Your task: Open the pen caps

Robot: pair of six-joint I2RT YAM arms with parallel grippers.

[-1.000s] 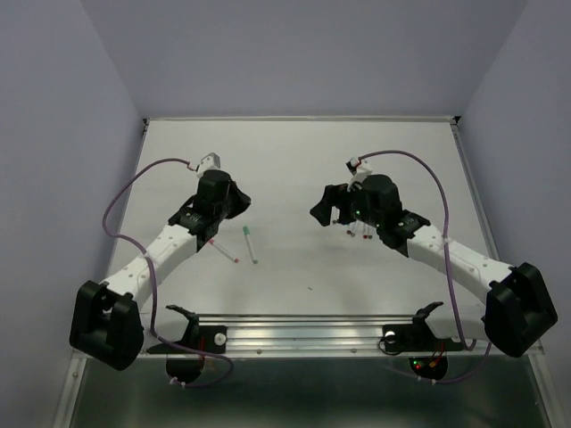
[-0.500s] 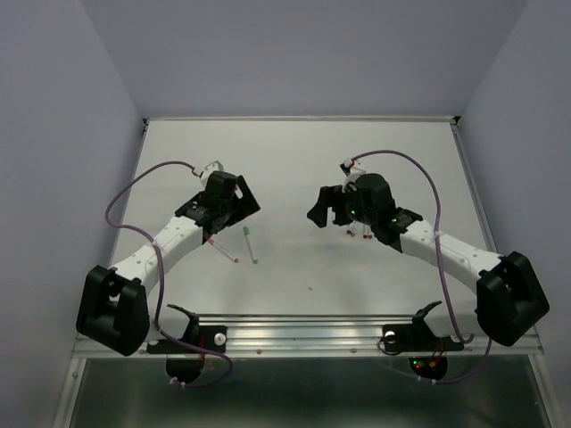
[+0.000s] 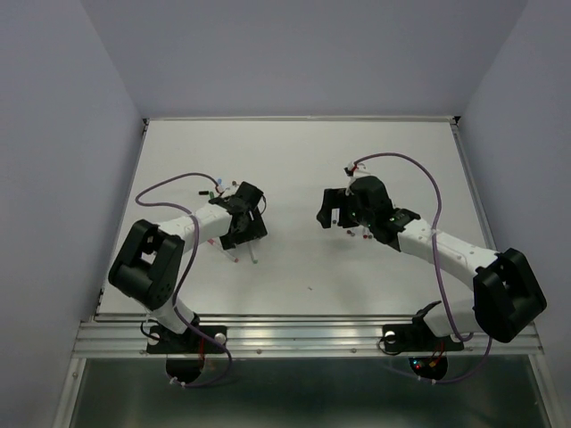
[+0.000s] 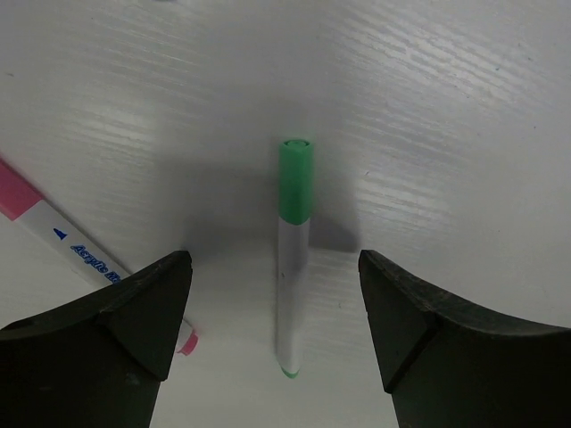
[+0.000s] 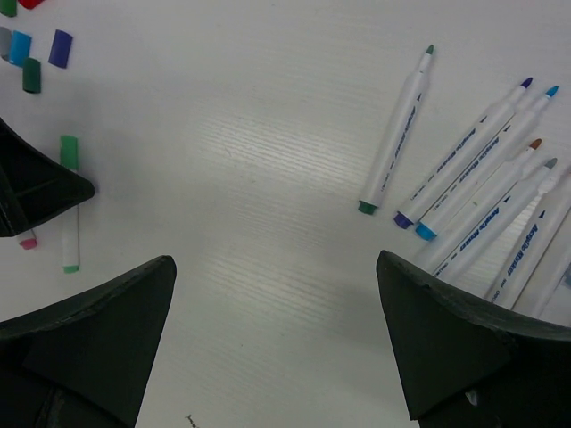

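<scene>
1. Under the left gripper [image 4: 274,267]: a green-capped pen [image 4: 290,294] lies flat on the table [image 4: 446,107] between wide-open jaws, and neither finger touches it. The green cap [image 4: 295,180] is on, at the end away from the wrist.
2. Just beside it, by the left finger: a pink pen [image 4: 71,245]. Its pink cap [image 4: 13,198] looks seated too (it runs off frame, so not certain).
3. Right gripper [image 5: 275,263]: spread open, holding nothing, over bare table between the two groups.
4. Done so far: a row of uncapped pens [image 5: 482,196] on the right gripper's side, tips bare. Green, purple, light blue, brown and grey show, and more are cut off at the edge.
5. Loose caps [image 5: 61,49] sit clustered past the left gripper: red, grey, light blue, blue, dark green.
6. Estimate: mostly finished, with green and pink left. The left arm looks lined up to pinch the green barrel, and the right would have to come across for the cap.
</scene>
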